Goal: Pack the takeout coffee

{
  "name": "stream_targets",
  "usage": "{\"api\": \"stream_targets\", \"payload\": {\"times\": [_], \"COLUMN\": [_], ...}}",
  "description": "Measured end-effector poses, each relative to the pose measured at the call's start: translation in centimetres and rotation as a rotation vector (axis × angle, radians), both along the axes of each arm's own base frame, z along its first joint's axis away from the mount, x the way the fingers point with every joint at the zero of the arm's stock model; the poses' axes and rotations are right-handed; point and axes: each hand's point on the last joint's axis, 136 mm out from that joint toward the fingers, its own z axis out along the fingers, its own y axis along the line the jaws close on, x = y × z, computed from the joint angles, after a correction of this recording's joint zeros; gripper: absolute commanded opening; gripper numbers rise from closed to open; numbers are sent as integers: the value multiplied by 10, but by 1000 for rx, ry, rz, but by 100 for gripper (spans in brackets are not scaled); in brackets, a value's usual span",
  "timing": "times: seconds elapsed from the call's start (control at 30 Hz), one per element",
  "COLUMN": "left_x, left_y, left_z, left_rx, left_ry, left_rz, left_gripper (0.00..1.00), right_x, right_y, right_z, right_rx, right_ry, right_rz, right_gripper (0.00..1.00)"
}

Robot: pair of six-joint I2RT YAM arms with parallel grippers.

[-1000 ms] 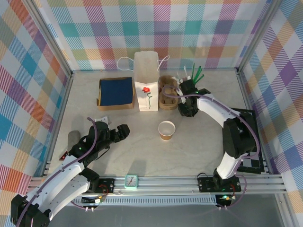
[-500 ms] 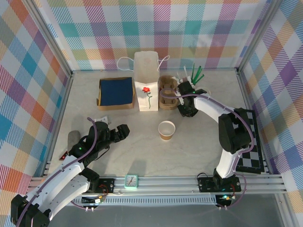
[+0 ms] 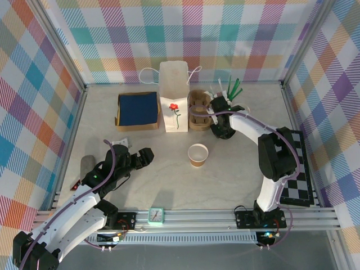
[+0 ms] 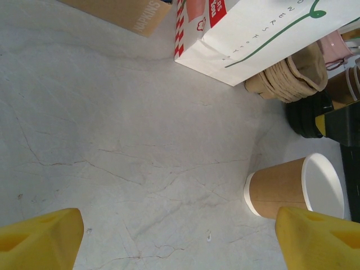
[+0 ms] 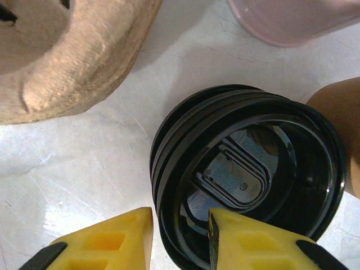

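Item: paper cup, lidless, middle of worktop. Step, likely: fetching a lid. Right hand astride rim of black lid stack; clamped or not, cannot tell. Left hand apart, idle. Next: lift one lid cleanly.

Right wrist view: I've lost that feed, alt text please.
The right gripper has its yellow fingers straddling the rim of a stack of black lids, one outside, one inside; a firm grip cannot be confirmed. A pulp cup carrier lies upper left, a pink container at top, a brown cup at right.
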Motion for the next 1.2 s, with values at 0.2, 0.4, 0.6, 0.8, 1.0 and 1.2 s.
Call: {"api": "stream_targets", "payload": {"times": [0.2,0.4,0.6,0.8,1.0,1.2], "left_x": [0,0,0,0,0,0], "left_y": [0,0,0,0,0,0], "left_z": [0,0,0,-1,-1,0], "left_rx": [1,1,1,4,4,4], "left_ry": [0,0,0,1,1,0], "left_rz": [1,1,1,-1,-1,-1], "left_gripper": [88,88,88,88,88,88], "right_x": [1,1,1,0,-2,-6], "right_y": [0,0,0,0,-1,-1], "right_z": [-4,-3,-3,-3,-4,-2], "right_rx": [-4,-4,-5,-6,-10,-9], "right_ry": [8,6,6,10,21,32], "right_rz": [0,3,3,3,1,-3], "right_gripper": [30,24,23,17,14,15]}}
